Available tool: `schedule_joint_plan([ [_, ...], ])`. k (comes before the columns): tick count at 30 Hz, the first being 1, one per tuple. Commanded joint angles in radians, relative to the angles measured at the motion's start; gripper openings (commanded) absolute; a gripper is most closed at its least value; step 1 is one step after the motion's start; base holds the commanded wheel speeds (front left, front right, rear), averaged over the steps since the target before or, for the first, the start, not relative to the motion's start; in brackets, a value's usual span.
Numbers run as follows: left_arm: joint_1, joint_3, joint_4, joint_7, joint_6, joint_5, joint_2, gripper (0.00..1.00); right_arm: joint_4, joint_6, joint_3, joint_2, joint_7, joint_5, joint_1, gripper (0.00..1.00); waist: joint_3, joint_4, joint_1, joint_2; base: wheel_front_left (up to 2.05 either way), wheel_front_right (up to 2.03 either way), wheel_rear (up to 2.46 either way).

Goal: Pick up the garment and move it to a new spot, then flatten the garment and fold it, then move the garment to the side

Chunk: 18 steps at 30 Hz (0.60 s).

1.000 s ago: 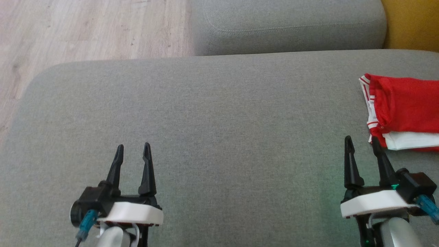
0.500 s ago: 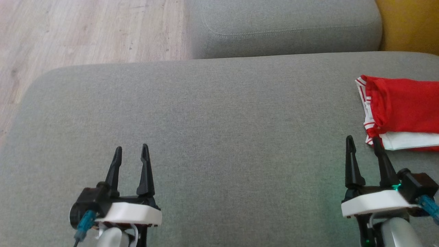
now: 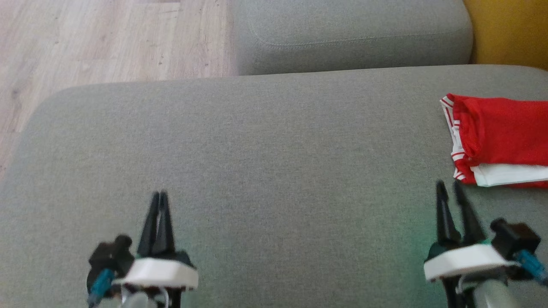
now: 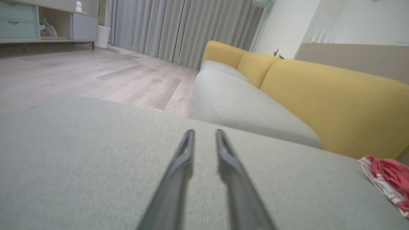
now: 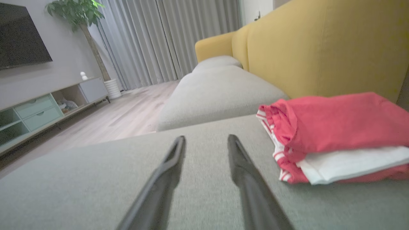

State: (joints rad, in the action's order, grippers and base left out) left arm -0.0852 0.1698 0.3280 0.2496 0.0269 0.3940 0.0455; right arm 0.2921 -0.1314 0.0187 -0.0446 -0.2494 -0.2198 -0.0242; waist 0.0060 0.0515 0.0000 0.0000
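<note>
Right gripper (image 3: 449, 185), fingers slightly apart, empty: nearer arm, folded garment (image 3: 501, 132) just ahead to its right, long axis crosswise. Left gripper (image 3: 159, 194), fingers narrowly apart, far from it.

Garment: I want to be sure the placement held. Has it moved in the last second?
No. The garment keeps its gap to the yellow backrest; the whole head view drifted left together.
</note>
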Motion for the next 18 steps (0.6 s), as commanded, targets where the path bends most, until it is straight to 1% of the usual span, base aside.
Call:
schedule_joint_plan([
  [1,0.001,0.0,0.002,-0.001,0.0,0.001,0.0,0.0,0.003,0.0,0.0,0.0,0.0,-0.001,0.001,0.0,0.0,0.0,0.0,0.0,0.0,0.0,0.0],
  [18,-0.002,-0.039,-0.009,-0.05,0.014,0.166,0.001,0.0,-0.004,0.0,0.013,-0.001,0.05,-0.19,-0.011,0.0,0.0,-0.007,0.0,0.0,0.0,0.0,0.0],
])
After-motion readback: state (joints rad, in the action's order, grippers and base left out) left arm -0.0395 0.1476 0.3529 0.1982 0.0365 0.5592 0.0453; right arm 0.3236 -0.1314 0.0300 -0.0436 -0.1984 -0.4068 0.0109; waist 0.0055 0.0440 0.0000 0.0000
